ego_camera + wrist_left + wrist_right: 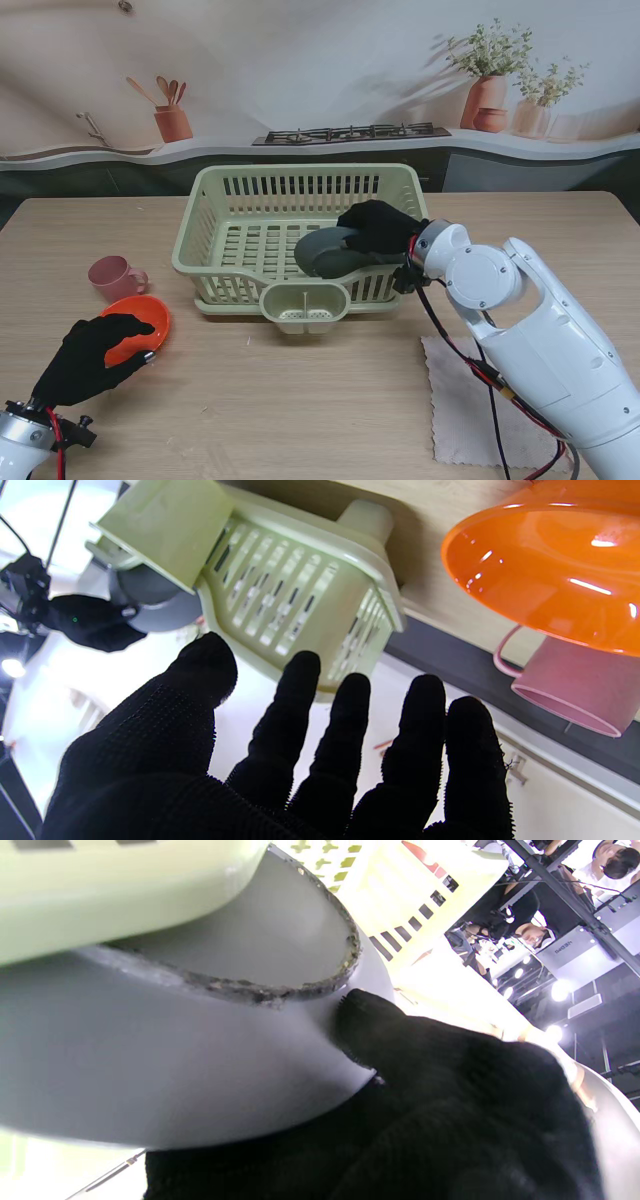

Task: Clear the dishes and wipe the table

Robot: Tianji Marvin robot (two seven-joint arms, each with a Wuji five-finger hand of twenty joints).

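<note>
Wooden bench (300,400) in front of you, kitchen backdrop behind. Drying rack (230,215) sits mid-bench. Cloth (455,400) lies flat at your right, unused, so I'd say wiping hasn't started. Your right hand (380,228) is closed on the grey bowl (325,252), held over the rack's near wall, not yet set down. Orange bowl (140,322) and pink mug (112,275) are on the bench at your left. Your left hand (95,355) is spread, fingers above the orange bowl, holding nothing.

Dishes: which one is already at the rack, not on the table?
The grey bowl, held by the right hand inside the green rack. The orange bowl and pink cup remain on the table.
</note>
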